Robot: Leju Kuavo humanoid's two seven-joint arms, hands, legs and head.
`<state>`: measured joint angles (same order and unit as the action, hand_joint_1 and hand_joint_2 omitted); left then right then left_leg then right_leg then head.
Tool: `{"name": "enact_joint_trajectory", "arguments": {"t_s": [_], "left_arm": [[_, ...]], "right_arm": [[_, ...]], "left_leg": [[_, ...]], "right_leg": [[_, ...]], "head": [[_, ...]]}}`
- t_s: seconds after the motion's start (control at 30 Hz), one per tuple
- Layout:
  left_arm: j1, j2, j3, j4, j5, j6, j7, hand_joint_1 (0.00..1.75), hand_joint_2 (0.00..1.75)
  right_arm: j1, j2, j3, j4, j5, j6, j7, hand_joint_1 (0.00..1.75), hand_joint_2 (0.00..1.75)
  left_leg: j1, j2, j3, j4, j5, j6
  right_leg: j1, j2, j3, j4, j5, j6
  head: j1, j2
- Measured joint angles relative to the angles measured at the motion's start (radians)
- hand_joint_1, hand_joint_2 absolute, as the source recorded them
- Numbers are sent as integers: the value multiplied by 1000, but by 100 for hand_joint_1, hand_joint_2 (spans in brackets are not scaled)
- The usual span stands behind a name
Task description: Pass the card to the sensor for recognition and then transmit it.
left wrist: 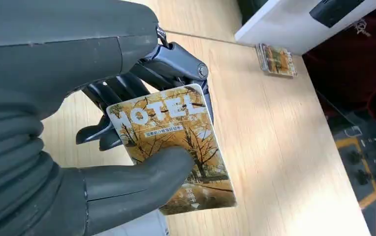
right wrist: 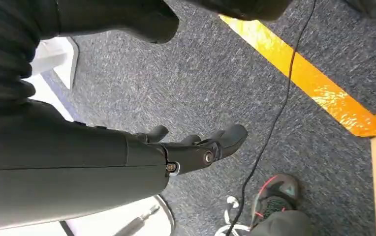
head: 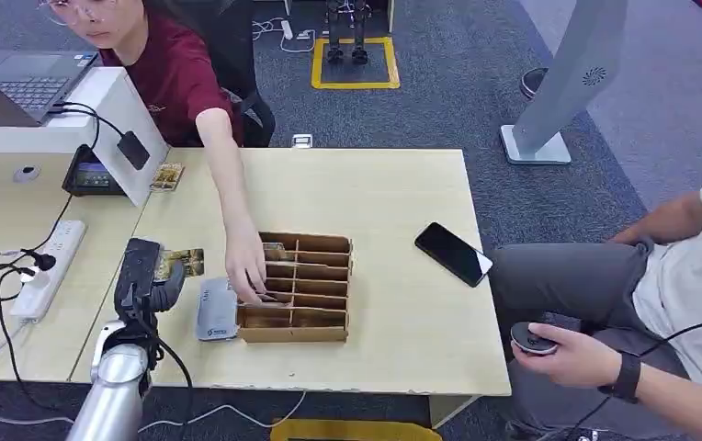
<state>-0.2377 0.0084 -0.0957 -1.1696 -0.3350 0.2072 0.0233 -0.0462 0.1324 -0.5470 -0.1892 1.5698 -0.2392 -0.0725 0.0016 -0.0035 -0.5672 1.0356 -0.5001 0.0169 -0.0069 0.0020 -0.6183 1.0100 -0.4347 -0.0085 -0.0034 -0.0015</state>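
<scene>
My left hand (head: 150, 276) hovers over the left part of the wooden table (head: 393, 193) and pinches a hotel card (head: 183, 262) between thumb and fingers. Close up, the hotel card (left wrist: 176, 142) shows autumn trees and the word HOTEL, with my left hand (left wrist: 102, 162) gripping its left side. A grey card sensor (head: 217, 310) lies flat on the table just right of that hand. My right hand (right wrist: 196, 147) hangs over dark carpet, fingers apart, holding nothing.
A wooden slotted card box (head: 303, 287) stands beside the sensor; a person's hand (head: 246, 271) reaches into it. A black phone (head: 453, 254) lies to the right. Another card stack (head: 167, 175) sits near a terminal (head: 93, 175). A second person (head: 641, 303) sits at right.
</scene>
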Motion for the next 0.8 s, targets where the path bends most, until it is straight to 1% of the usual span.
{"name": "enact_joint_trajectory", "arguments": {"t_s": [0.2,0.4,0.53,0.7,0.8], "left_arm": [[-12,-3,7,44,-19,20,0,175,175],[-12,-5,21,67,-28,24,0,175,175],[-12,-7,35,76,-79,25,0,175,175],[-7,-8,51,89,-111,-53,10,175,175],[-1,-8,52,91,-114,-67,10,175,175]], "right_arm": [[-3,3,8,0,0,5,0,0,175],[-3,3,13,0,0,6,1,0,175],[-3,3,18,0,0,7,3,0,175],[-3,3,24,0,-1,6,3,0,175],[-3,3,25,0,-1,6,0,0,175]], "left_leg": [[0,0,0,0,0,0],[0,0,0,0,0,0],[0,0,0,0,0,0],[0,0,0,0,0,0],[0,0,0,0,0,0]], "right_leg": [[0,0,0,0,0,0],[0,0,0,0,0,0],[0,0,0,0,0,0],[0,0,0,0,0,0],[0,0,0,0,0,0]], "head": [[0,0],[0,0],[0,0],[0,0],[0,0]]}}
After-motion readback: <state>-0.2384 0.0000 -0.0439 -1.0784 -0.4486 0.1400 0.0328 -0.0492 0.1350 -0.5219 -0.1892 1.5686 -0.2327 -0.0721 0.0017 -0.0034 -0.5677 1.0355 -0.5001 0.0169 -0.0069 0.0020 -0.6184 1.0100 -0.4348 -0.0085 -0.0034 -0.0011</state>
